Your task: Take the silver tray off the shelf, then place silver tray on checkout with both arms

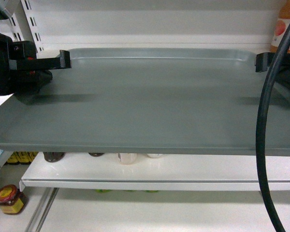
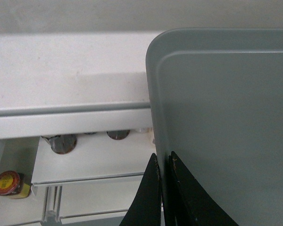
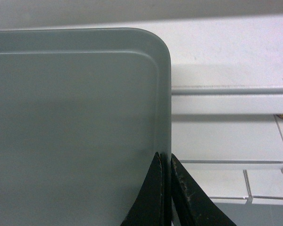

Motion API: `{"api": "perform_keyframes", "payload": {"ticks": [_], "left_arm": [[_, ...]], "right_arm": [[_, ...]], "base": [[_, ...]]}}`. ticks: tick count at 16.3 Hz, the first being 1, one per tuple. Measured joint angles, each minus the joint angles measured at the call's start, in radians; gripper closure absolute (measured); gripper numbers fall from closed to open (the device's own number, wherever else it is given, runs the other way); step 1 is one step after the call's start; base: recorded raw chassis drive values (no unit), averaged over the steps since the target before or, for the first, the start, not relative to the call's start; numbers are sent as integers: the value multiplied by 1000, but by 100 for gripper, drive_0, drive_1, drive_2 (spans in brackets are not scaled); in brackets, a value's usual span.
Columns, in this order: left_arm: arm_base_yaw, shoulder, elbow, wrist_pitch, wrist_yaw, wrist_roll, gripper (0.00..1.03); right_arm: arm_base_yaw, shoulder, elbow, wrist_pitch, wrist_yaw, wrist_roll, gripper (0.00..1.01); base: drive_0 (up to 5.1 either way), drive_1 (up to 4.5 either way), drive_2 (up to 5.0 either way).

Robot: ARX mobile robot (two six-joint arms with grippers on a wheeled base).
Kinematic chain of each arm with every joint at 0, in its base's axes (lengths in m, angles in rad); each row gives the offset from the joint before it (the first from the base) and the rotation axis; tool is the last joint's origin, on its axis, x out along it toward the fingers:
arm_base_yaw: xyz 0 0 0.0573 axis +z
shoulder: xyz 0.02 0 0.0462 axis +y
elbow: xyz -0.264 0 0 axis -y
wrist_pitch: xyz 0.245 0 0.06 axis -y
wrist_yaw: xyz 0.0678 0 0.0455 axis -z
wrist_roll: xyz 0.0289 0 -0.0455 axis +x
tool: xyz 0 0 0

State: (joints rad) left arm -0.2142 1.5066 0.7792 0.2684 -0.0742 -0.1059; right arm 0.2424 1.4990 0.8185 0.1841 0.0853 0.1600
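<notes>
The left pincer (image 2: 162, 188) and right pincer (image 3: 167, 188) each clamp a side rim of the silver tray (image 1: 145, 106), held level in front of the shelf (image 1: 150, 169). Uneven arm motion could twist it from those thin grips.

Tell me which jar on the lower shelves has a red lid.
The small jar at far lower left, red lid with yellow label. The others peeking from under the tray show dark or white tops.

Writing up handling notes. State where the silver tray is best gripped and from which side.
Grip the silver tray by its low raised rim on the two short ends, one gripper per side. It is wide and flat, so pinching both rims keeps it level, as the left gripper and right gripper do here.
</notes>
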Motion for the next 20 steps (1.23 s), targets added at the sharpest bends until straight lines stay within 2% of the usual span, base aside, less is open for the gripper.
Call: {"api": "perform_keyframes", "payload": {"ticks": [20], "left_arm": [[2, -2, -3, -5, -2, 1, 100]], "right_arm": [[6, 0, 3, 0, -2, 0, 99]], "base": [[7, -411, 425]]}}
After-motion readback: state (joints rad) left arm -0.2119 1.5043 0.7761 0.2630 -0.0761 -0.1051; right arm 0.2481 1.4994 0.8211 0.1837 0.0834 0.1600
